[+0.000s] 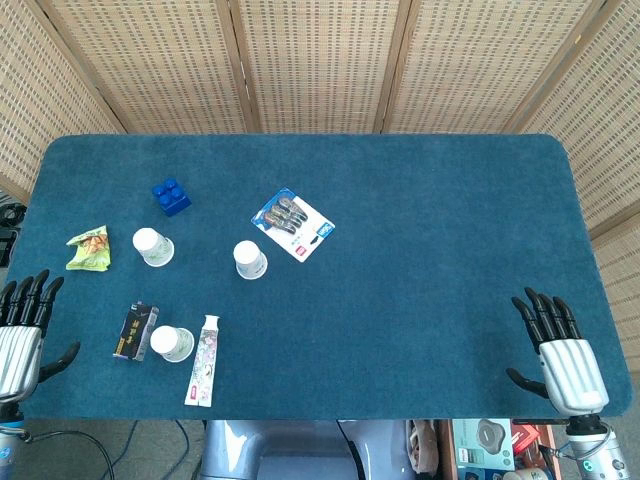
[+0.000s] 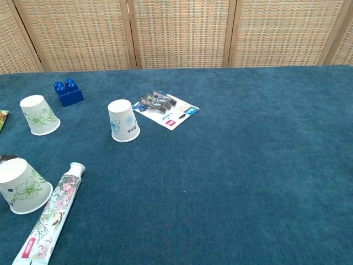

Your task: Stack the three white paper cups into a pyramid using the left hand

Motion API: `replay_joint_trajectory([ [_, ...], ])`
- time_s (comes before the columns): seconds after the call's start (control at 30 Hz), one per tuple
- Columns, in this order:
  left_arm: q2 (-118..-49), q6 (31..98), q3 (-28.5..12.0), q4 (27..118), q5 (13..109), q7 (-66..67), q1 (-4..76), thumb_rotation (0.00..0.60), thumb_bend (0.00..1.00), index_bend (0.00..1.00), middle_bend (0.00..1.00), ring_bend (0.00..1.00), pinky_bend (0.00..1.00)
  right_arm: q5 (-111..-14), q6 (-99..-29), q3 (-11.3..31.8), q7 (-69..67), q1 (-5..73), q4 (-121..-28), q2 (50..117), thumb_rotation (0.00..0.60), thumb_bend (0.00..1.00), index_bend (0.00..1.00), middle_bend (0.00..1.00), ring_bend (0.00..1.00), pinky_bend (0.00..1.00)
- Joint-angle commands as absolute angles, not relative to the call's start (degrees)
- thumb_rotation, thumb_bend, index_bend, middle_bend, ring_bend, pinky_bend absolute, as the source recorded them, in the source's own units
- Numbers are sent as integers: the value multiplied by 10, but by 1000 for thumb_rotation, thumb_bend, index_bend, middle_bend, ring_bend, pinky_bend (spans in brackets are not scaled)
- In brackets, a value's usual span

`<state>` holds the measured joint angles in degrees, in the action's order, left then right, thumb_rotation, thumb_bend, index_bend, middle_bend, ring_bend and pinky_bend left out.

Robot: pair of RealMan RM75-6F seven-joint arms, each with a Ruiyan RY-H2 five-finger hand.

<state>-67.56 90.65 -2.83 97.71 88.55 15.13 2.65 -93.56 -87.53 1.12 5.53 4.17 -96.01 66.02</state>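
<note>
Starting at the fingers: our left hand [image 1: 22,335] sits at the lower left edge of the head view, fingers spread and holding nothing; right hand [image 1: 560,345] at the lower right, fingers likewise apart and empty. Neither shows in the chest view. All three cups stand upside down on the blue table [image 1: 430,230], left half of frame, well apart from each other: far-left cup [image 1: 153,246] beside the snack packet [image 1: 88,250], middle cup [image 1: 250,260] just below-left of the battery pack [image 1: 293,224], near cup [image 1: 171,343] between the dark box [image 1: 134,331] and the toothpaste tube [image 1: 203,358], close to both. We judge them thin paper: very light, easy to crush or tip, slightly slick. Best hold is a light wrap round the side wall near the closed top, not a squeeze at the open rim. The blue brick [image 1: 171,194] is clear of the work. Hard to see: left hand is partly cut off by the frame edge; near cup is clipped in the chest view; packet print unreadable.
</note>
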Motion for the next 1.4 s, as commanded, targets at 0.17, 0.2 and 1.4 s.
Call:
replay_joint_trajectory([
  [0.17,-675,910,-28,979,888,150,25,600,244,0,0,0,0,-942,-879,9,56,40,-962,659,600,144,0,0,0,0],
  [0.2,-675,911,-28,979,889,150,25,600,244,0,0,0,0,-943,-879,9,57,40,-962,659,600,145,0,0,0,0],
  [1.4,-625,840,-20,1051,885,190,58,600,244,133,0,0,0,-933,-871,11,52,42,-962,660,600,144,0,0,0,0],
])
